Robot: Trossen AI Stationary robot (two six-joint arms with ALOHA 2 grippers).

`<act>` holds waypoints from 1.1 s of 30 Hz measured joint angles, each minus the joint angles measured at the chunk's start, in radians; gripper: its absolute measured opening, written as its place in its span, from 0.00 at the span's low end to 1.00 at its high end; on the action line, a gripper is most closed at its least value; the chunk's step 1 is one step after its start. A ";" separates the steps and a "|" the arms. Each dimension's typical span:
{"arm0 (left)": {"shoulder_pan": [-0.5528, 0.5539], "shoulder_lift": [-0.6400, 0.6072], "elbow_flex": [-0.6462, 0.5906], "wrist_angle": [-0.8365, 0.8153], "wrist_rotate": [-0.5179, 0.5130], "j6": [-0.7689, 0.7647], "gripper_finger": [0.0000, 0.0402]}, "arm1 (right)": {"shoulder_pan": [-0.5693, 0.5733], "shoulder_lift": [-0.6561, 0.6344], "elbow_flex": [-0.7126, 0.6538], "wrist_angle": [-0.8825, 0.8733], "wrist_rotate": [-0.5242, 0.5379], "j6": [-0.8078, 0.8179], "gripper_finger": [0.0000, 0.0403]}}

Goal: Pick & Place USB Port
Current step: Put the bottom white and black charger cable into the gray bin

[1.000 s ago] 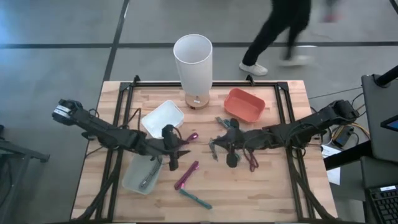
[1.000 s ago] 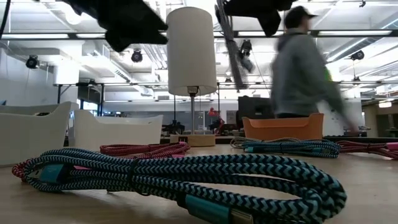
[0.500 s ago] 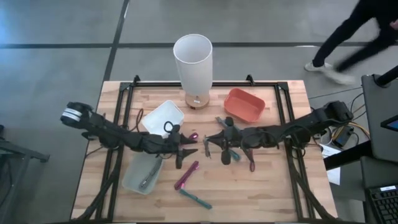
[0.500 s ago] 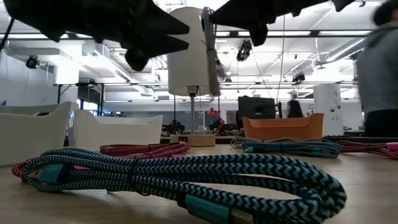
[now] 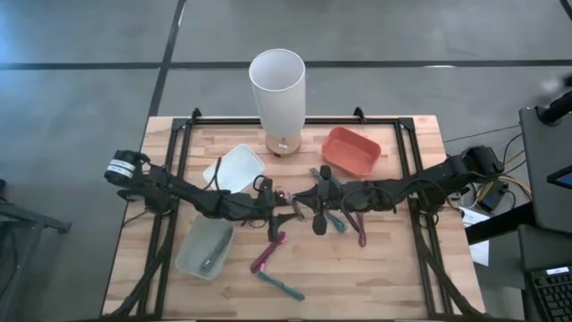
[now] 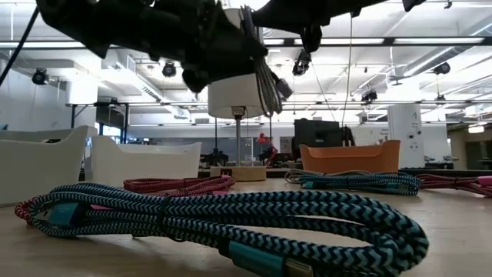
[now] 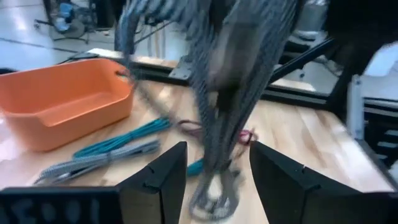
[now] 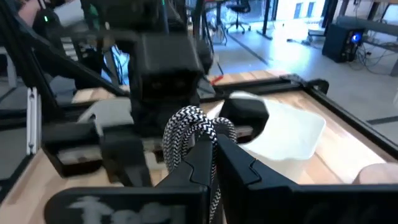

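A black-and-white braided cable [image 8: 186, 127] hangs as a looped bundle from my right gripper [image 8: 214, 163], which is shut on it above the table's middle [image 5: 308, 207]. In the low view the bundle [image 6: 263, 77] hangs clear of the table. My left gripper [image 7: 214, 180] is open and close against the right one [image 5: 282, 213]. Its two fingers stand on either side of the hanging bundle [image 7: 230, 93]. I cannot tell whether they touch it. My right gripper pinches the looped top of the braided bundle [image 8: 198, 134] between its two shut fingers, several strands together. The fingers come level from the table's right side. The bundle hangs below them, slack and lifted clear of the table.
At the back stand a tall white cylinder [image 5: 277, 88], an orange bin [image 5: 350, 150] and a white bin [image 5: 234, 168]. A clear bin [image 5: 204, 249] sits front left. A magenta cable [image 5: 268, 252], teal cables [image 5: 281, 286] and a red cable [image 5: 362, 233] lie on the wood.
My left gripper has gone toward the table's right edge, up to the right gripper, so that its open fingers now flank the hanging bundle. My right gripper has carried the bundle toward the table's left and stays shut. A person has walked out of view behind the table.
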 joint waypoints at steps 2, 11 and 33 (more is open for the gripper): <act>0.000 -0.007 0.000 -0.003 0.006 0.000 0.45 | 0.000 0.000 -0.001 -0.002 0.000 0.001 0.02; 0.008 -0.029 0.006 -0.002 0.014 0.059 0.40 | 0.000 -0.001 -0.001 0.001 0.000 0.001 0.02; 0.010 -0.026 0.013 -0.070 0.019 0.069 0.04 | 0.001 0.000 -0.001 -0.058 0.005 0.013 0.29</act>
